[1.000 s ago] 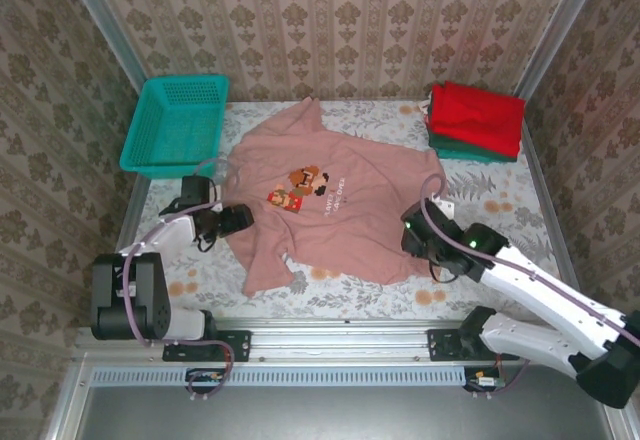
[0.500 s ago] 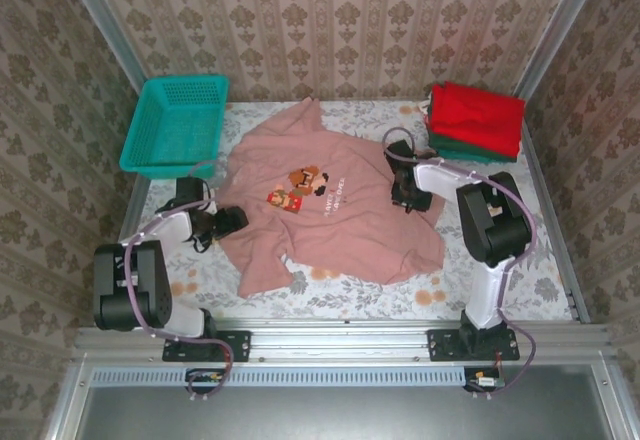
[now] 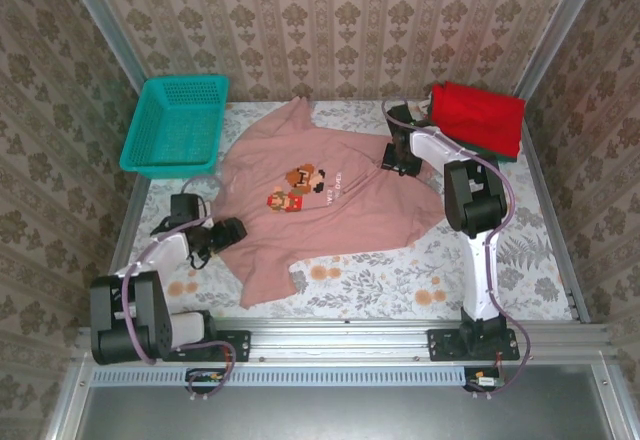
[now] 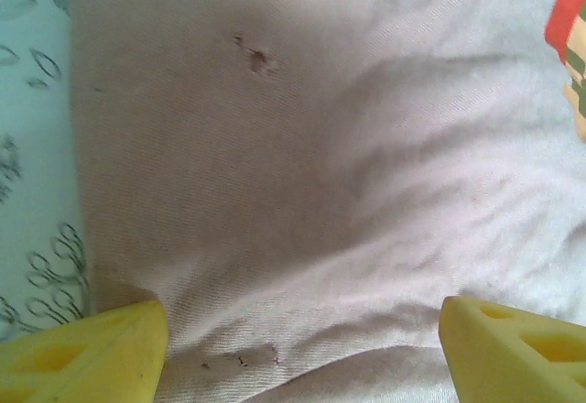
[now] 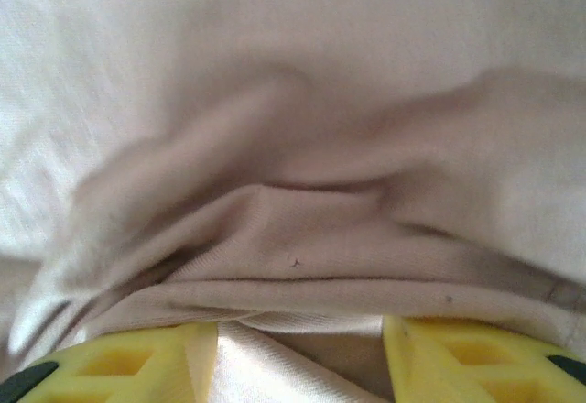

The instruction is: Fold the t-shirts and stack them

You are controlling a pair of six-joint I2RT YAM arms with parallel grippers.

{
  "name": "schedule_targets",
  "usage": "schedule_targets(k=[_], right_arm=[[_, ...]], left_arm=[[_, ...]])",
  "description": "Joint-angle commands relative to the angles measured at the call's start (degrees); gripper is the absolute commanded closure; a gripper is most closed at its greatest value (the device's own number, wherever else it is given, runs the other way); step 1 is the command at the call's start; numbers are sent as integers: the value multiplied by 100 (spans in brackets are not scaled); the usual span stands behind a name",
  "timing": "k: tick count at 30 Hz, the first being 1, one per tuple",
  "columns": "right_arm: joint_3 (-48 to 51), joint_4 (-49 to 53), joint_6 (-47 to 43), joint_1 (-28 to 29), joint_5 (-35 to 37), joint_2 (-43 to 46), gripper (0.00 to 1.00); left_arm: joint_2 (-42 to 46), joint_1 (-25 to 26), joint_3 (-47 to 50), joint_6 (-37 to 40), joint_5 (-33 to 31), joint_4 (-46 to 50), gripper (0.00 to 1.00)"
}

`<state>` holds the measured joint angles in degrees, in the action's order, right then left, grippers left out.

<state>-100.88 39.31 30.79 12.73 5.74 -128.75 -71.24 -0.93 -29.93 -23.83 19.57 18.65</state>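
The dusty-pink t-shirt [image 3: 330, 220] lies spread on the table with its pixel-art print [image 3: 305, 185] facing up. My left gripper [image 3: 228, 230] sits at the shirt's left edge. In the left wrist view this gripper [image 4: 302, 348] is open, its yellow fingers [image 4: 82, 353] wide apart over the pink cloth [image 4: 320, 147]. My right gripper [image 3: 395, 155] is at the shirt's upper right. There the right gripper [image 5: 300, 357] is half open over a bunched fold of the pink cloth [image 5: 302, 238]. The folded red shirt [image 3: 480, 115] rests on the dark green one [image 3: 508, 156] at the back right.
A teal mesh basket [image 3: 175, 125] stands at the back left. The floral table cover [image 3: 400, 280] shows bare below the shirt's lower hem and at the right. Patterned walls close in the table on three sides.
My right gripper has travelled from the shirt's lower right corner up to its upper right, and the right hem has been drawn upward with it. The left gripper shifted slightly toward the near side.
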Motion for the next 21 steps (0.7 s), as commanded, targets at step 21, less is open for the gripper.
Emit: schedule_targets(k=[21], right_arm=[[4787,-1010,851,1320,520,3547,40]], left_arm=[[-3452,1733,-4679,192,-542,-468,15]])
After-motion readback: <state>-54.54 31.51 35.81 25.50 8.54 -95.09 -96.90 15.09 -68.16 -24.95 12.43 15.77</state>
